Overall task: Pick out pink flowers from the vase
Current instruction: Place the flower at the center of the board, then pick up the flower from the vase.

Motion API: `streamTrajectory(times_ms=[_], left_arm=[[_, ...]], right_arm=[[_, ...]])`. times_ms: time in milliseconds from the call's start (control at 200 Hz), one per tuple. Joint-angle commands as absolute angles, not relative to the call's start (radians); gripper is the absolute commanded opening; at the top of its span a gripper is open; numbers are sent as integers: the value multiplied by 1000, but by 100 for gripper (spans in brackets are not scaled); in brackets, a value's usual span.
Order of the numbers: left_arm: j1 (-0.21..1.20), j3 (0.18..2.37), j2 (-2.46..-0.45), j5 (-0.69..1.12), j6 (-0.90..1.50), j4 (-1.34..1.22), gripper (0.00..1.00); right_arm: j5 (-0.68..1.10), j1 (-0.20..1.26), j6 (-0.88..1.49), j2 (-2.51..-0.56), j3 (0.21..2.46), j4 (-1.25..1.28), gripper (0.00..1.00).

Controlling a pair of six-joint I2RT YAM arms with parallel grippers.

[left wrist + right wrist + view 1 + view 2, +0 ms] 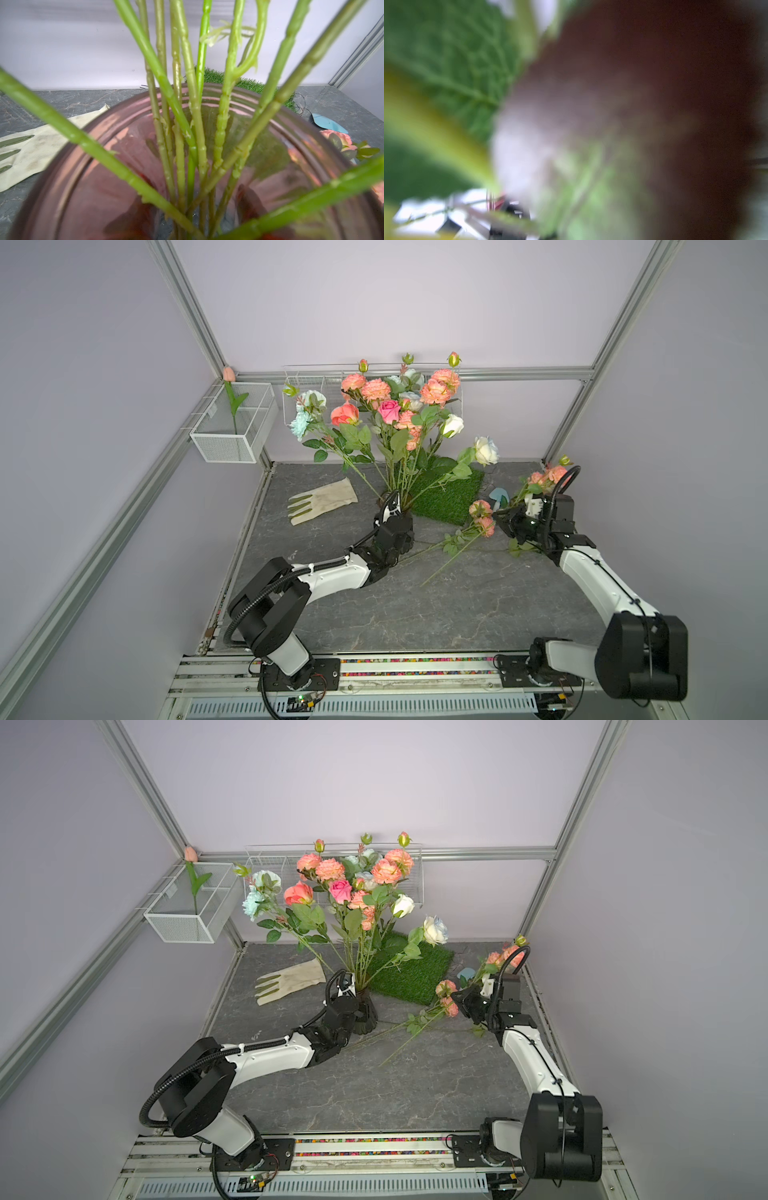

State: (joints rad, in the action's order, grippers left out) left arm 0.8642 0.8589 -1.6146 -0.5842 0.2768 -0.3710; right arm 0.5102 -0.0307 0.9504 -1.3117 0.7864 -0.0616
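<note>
The vase at the left gripper is dark brownish purple with upright ribs — rosy and see-through in the left wrist view. Its stems are bright green. Above that gripper the pink flowers are ruffled salmon, with a magenta rose and a coral rose; white roses and pale teal roses mix in. More salmon blooms lie by the right gripper, with dark green leaves. Left of the left gripper the glove is cream with olive fingertips; beyond it the turf is deep green. The table is dark grey, veined pale like marble. Both grippers are black.
</note>
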Motion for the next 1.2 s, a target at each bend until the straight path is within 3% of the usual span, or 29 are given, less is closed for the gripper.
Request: streamTrajectory(times_ms=[0, 145, 270, 400, 855, 1195], left_arm=[[871, 831, -1666, -518, 321, -201, 0], [871, 830, -1667, -516, 322, -202, 0], [871, 829, -1664, -514, 320, -202, 0], [871, 824, -1660, -520, 312, -204, 0], [871, 798, -1658, -512, 312, -229, 0], [871, 809, -1654, -511, 302, -214, 0]], right_arm=[[482, -22, 1057, -1357, 739, 120, 21], [465, -12, 1129, -1452, 695, 236, 25], [450, 6, 1199, -1502, 665, 330, 53], [406, 39, 1189, -1477, 671, 291, 65], [191, 127, 728, -1110, 834, -240, 66], [250, 142, 664, -1181, 831, -207, 65]])
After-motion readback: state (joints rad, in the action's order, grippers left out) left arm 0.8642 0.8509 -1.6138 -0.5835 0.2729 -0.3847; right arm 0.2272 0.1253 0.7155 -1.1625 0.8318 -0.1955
